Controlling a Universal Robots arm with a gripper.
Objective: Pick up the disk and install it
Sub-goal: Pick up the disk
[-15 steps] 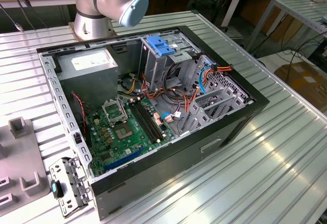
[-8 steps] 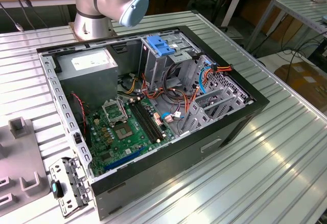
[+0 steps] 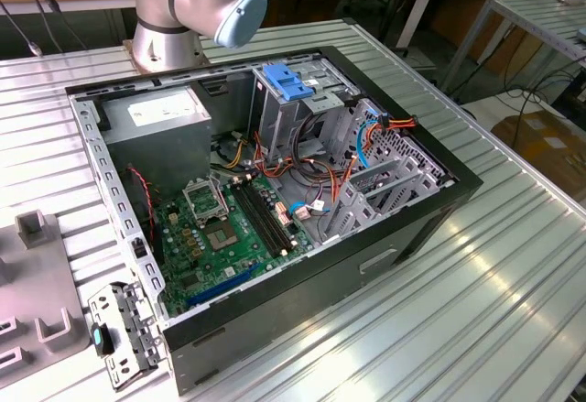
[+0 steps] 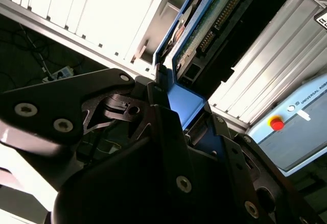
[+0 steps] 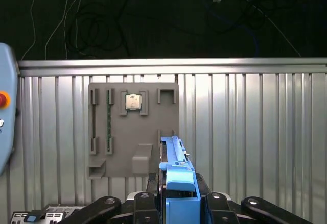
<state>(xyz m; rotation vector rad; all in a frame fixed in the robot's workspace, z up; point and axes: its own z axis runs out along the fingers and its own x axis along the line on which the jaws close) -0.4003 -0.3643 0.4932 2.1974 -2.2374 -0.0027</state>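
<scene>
In both wrist views my gripper [image 5: 177, 183] [image 4: 180, 116] is shut on the disk, held up in the air above the ribbed metal table. In the first wrist view the disk [image 5: 173, 155] appears edge-on, with its blue plastic rail sticking out between the black fingers. The second wrist view looks at the disk [image 4: 207, 27] from its underside, where a green circuit board and a connector row sit inside the blue rail. The open computer case [image 3: 430, 205] lies on the table in the exterior view, its drive cage [image 3: 375, 187] at the exterior view's right.
A grey fixture plate [image 5: 133, 127] [image 3: 37, 283] holds a processor chip [image 5: 133, 101] and a memory stick [image 5: 109, 119]. A light-blue latch piece [image 3: 288, 81] tops the bay near the arm base [image 3: 169, 27]. A pendant with a red button [image 4: 276, 124] lies nearby. A metal bracket [image 3: 124, 329] sits by the case corner.
</scene>
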